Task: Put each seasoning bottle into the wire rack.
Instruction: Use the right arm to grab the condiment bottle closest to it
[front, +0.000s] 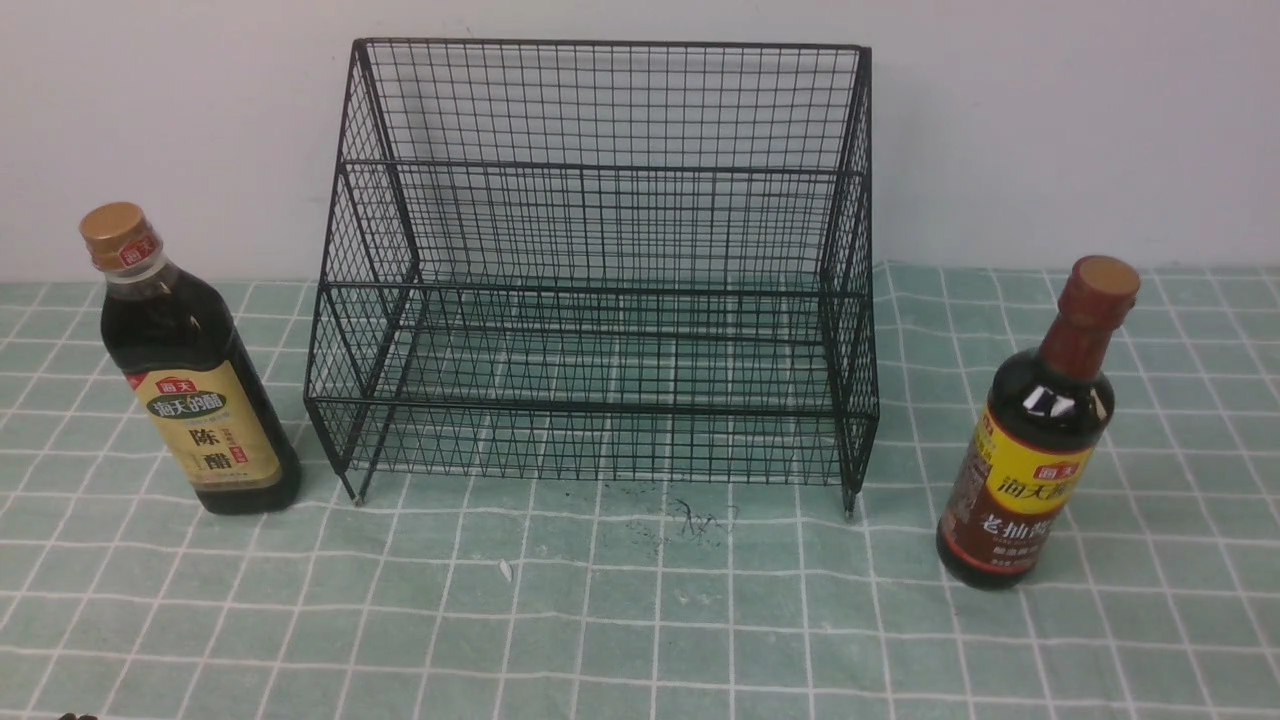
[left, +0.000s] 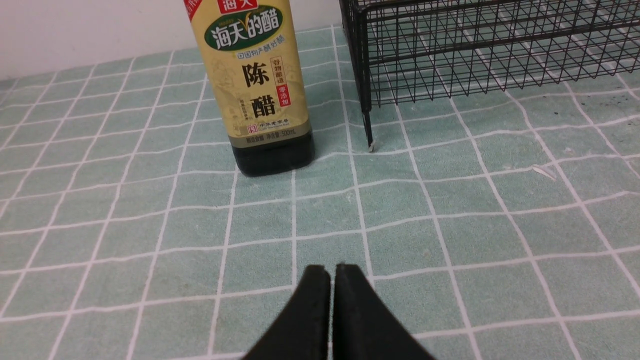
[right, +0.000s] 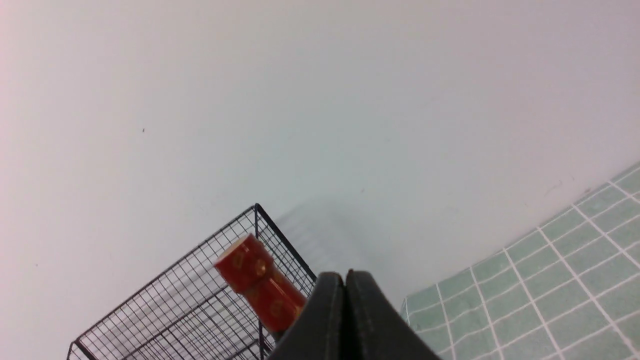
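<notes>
Closest in, the left tool (left: 332, 272) hangs low over the green checked cloth (front: 640, 620) with its jaws pressed together and empty. The right tool (right: 345, 276) is likewise shut on nothing, raised and aimed at the wall.

Biggest on the bench is the black wire rack (front: 600, 270), mid-bench at the back edge, with nothing in it. The squarish vinegar bottle (front: 195, 400) stands upright toward the left edge, just beside the rack's front left foot. Its beige label reads 海天的醋, 陈醋, 500mL. The round soy sauce bottle (front: 1030, 450) stands toward the right edge, near the rack but apart. Its yellow label reads 海天, 老抽.

Both look full, so fairly heavy, rigid and smooth. I'd grip the vinegar across its flat labelled sides, and the soy around the shoulder, since the round body may twist.
</notes>
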